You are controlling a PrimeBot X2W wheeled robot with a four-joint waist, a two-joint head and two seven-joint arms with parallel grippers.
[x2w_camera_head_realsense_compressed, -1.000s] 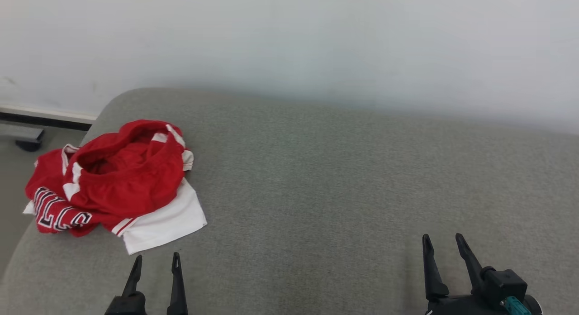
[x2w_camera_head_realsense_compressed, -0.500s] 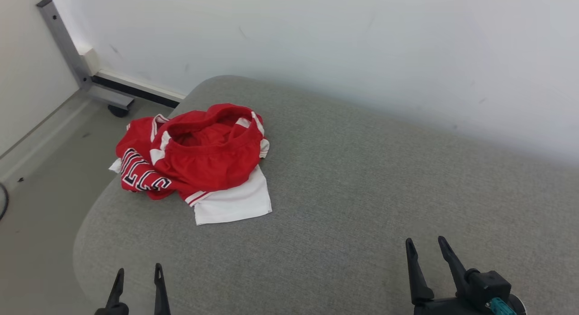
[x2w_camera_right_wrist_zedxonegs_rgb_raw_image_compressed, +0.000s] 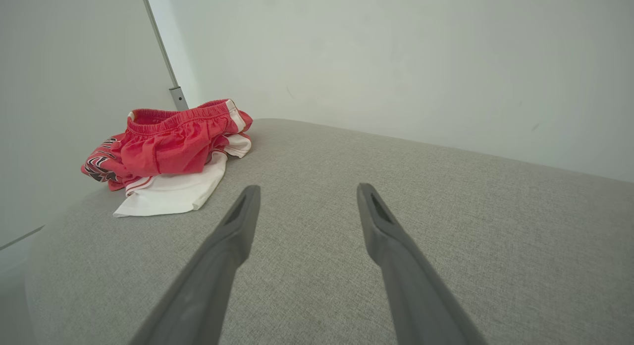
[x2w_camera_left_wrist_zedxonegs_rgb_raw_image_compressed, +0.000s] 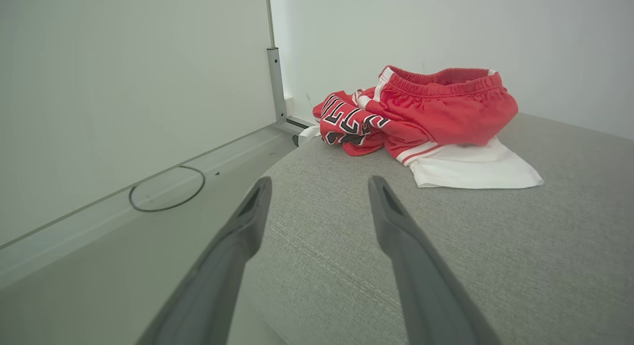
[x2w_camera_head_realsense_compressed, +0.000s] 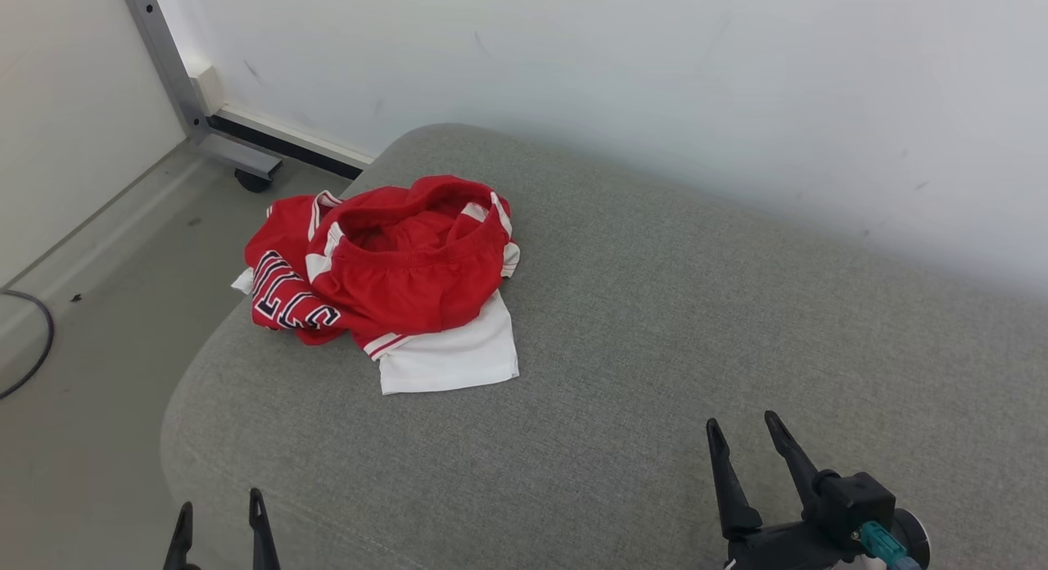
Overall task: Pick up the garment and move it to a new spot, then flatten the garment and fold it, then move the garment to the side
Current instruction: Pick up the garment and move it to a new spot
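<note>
1. Red-and-white garment (x2w_camera_head_realsense_compressed: 401,283) sits crumpled on the grey cushion (x2w_camera_head_realsense_compressed: 655,349), far-left corner.
2. Left gripper (x2w_camera_head_realsense_compressed: 221,499): fingers apart, empty, by the front edge.
3. Right gripper (x2w_camera_head_realsense_compressed: 740,420): fingers apart, empty, well apart from it.

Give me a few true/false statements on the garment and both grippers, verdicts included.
1. The garment lies in a crumpled heap near the left end of the grey cushion. True.
2. The left gripper and right gripper are both open. True.
3. The right gripper touches the garment. False: it is well apart from it, over bare cushion.
4. The garment is all red. False: white fabric and dark lettering show too.
5. A dark cable lies on the floor left of the cushion. True.
</note>
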